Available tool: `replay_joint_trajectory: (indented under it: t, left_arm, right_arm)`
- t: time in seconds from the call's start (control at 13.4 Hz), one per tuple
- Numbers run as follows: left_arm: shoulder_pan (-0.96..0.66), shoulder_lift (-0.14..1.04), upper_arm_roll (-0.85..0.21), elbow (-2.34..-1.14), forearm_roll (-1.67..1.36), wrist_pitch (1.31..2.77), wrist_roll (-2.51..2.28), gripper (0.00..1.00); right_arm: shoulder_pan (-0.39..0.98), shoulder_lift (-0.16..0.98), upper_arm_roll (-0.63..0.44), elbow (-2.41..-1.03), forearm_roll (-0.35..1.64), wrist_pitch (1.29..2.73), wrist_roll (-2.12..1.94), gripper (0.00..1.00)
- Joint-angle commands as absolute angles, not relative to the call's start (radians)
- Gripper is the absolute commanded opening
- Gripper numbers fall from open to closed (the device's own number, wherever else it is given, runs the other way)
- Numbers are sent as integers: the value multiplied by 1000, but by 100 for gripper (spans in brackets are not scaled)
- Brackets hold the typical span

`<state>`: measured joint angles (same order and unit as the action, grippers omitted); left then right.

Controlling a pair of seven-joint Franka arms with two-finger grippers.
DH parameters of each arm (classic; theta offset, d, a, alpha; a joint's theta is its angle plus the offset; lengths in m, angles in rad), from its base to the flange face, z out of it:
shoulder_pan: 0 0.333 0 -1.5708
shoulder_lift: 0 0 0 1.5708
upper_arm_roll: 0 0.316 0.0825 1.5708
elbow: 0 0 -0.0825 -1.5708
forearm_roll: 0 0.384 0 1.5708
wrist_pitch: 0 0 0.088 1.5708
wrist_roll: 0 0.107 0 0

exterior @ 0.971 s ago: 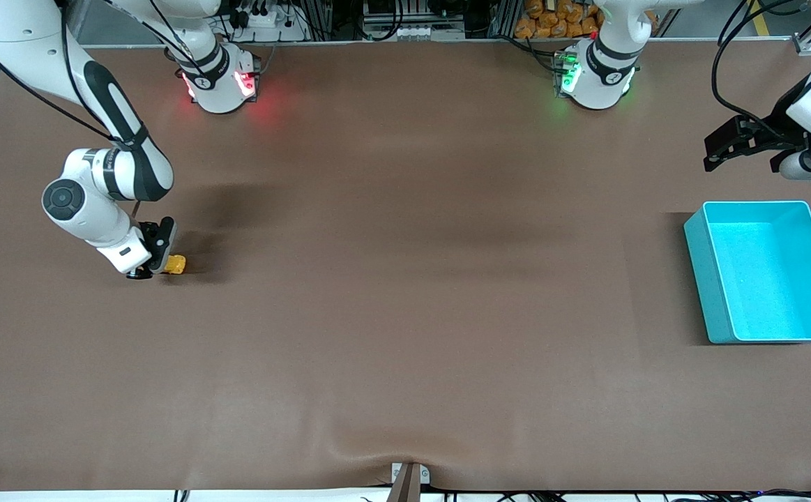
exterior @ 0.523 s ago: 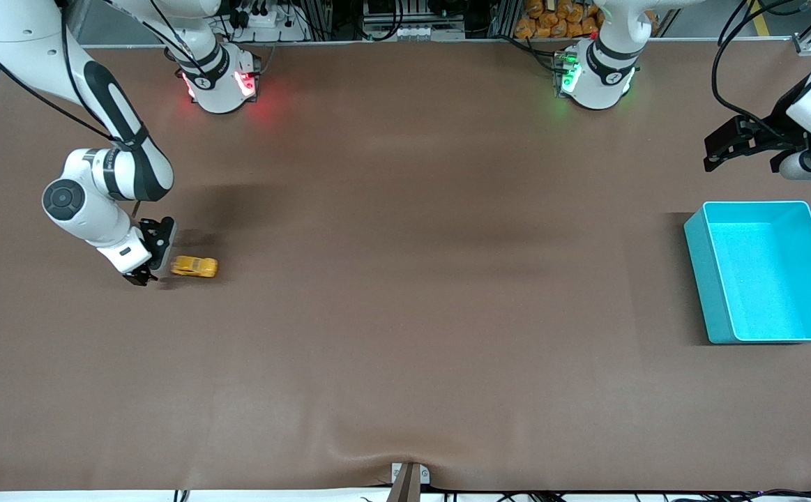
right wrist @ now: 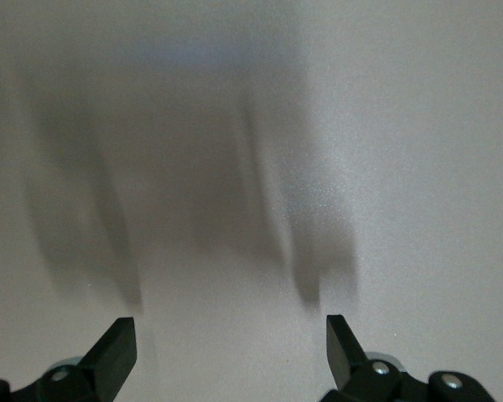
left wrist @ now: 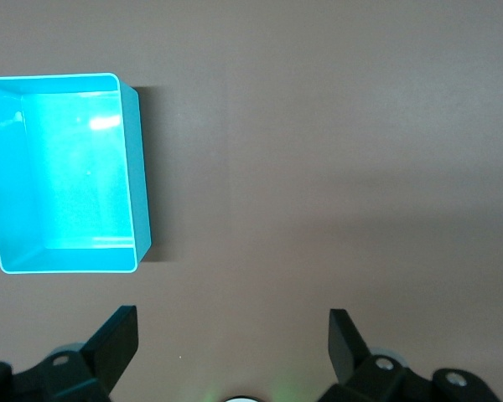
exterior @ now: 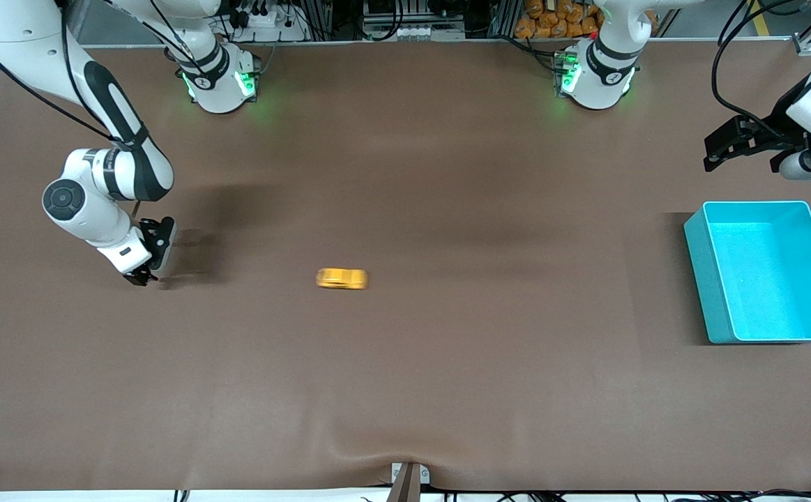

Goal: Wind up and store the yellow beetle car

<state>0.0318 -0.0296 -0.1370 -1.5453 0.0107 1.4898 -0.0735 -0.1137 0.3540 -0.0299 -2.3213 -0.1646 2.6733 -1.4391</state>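
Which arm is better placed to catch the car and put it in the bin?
Probably the left: its open left gripper hangs by the turquoise bin, toward which the blurred yellow beetle car seems headed. The open right gripper sits low at its own end.

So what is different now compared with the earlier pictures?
The car, let go by the right claw, has rolled away toward the bin, now near mid-table. The right claw stays low and open. The left claw waits open above the table beside the bin, unmoved.

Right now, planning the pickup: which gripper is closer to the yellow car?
The right gripper, low over the table at its own arm's end; the yellow beetle car sits mid-table, much farther from the left gripper.
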Motion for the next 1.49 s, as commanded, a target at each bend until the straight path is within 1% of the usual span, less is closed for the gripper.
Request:
replay_joint_trajectory:
  t: [0.0,0.15,0.6,0.75,0.82,0.97,1.12,1.42]
  left_arm:
    - [37,-29,-138,-1537,9,1483,-58,100]
    - [38,-29,-138,-1537,8,1483,-58,100]
    - [37,-29,-138,-1537,6,1483,-58,100]
    - [37,-31,-138,-1537,8,1483,-58,100]
    - [37,-31,-138,-1537,8,1483,-58,100]
    - [37,-31,-138,-1537,8,1483,-58,100]
    - [37,-31,-138,-1537,8,1483,-58,100]
    - [40,-31,-138,-1539,8,1483,-58,100]
  right_arm:
    - [-380,482,-12,-2091,-178,2469,-1565,100]
    - [-382,483,-12,-2072,-178,2434,-1569,100]
    - [-382,480,-11,-2068,-178,2433,-1572,100]
    - [-379,448,-9,-2066,-178,2428,-1572,100]
    - [-376,436,-8,-2059,-178,2401,-1572,100]
    - [-371,426,0,-1984,-163,2283,-1575,100]
    - [-365,428,14,-1864,-129,2127,-1575,100]
    - [-338,428,52,-1680,-121,1923,-1493,100]
